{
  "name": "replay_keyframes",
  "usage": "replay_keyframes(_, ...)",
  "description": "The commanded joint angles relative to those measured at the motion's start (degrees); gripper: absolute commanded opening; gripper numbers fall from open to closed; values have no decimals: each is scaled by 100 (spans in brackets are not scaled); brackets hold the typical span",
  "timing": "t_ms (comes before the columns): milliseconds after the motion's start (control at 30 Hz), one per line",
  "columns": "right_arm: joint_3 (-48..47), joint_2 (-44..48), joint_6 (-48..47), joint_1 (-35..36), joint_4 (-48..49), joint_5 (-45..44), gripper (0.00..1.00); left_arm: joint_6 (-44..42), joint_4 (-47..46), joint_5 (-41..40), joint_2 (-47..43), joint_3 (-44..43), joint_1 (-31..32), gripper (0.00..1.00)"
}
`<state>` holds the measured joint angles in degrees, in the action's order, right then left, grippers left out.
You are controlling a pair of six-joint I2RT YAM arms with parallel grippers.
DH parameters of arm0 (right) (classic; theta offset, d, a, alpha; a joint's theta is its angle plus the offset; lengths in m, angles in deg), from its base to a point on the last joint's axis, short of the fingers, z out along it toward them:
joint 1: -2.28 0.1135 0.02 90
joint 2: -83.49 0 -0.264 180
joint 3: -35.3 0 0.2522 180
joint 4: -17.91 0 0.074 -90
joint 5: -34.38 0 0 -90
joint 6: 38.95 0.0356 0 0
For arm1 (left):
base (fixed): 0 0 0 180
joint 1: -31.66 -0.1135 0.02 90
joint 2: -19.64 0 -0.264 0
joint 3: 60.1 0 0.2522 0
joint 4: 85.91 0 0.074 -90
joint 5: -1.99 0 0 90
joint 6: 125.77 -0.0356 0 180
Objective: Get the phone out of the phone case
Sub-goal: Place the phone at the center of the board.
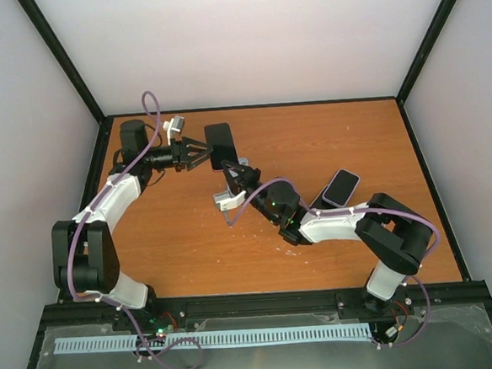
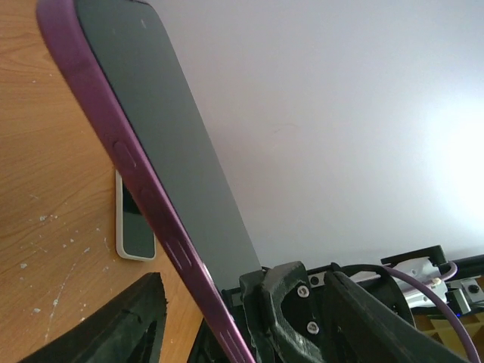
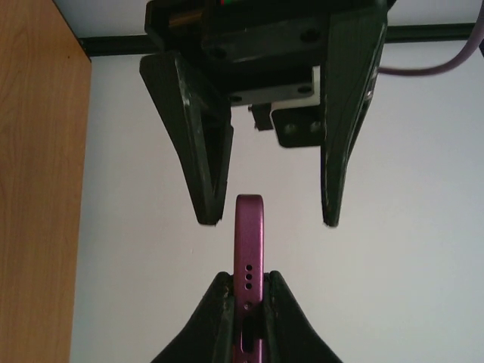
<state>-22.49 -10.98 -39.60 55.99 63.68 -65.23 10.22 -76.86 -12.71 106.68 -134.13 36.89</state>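
A phone with a dark screen (image 1: 220, 144) sits in a purple case (image 2: 148, 198) and stands on edge above the table. My right gripper (image 1: 232, 175) is shut on its lower end, and the right wrist view shows the case (image 3: 250, 242) pinched between the fingers (image 3: 215, 318). My left gripper (image 1: 202, 154) is open, its jaws at the phone's long left side without clearly touching it. In the left wrist view the phone's screen (image 2: 181, 151) runs diagonally between my left fingers (image 2: 283, 299).
A second phone in a white case (image 1: 341, 187) lies flat on the wooden table (image 1: 328, 145), right of centre; it also shows in the left wrist view (image 2: 136, 227). White walls with black frame posts enclose the table.
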Motion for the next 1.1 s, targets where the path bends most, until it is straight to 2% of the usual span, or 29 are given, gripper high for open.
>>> replay_keyframes(0, -202, -104, -431, 122, 1025, 185, 3, 108, -162, 102, 122, -57, 72, 53)
replay_keyframes(267, -36, -221, -744, 199, 1522, 389, 4, 258, -240, 45, 153, 23, 65, 21)
replay_keyframes(433, 253, -137, -738, 217, 1556, 465, 26, 302, -294, 46, 168, -12, -3, 7)
replay_keyframes(667, 847, 444, -180, 218, 729, 303, 71, 88, -184, 113, 260, -328, -215, 1)
replay_keyframes(767, 928, 830, 360, 218, -21, 114, 86, -274, 85, 39, 279, -521, -228, 1)
replay_keyframes(833, 736, 1082, 1003, 212, -908, -176, 92, -491, 224, 0, 284, -599, -233, 1)
replay_keyframes(967, -6, 1587, 2745, 39, -3207, -338, 100, -916, 244, -84, 221, -609, -260, 1)
replay_keyframes(1067, -682, 1835, 3984, -184, -4999, 84, 100, -1376, 218, -172, 114, -575, -264, 1)
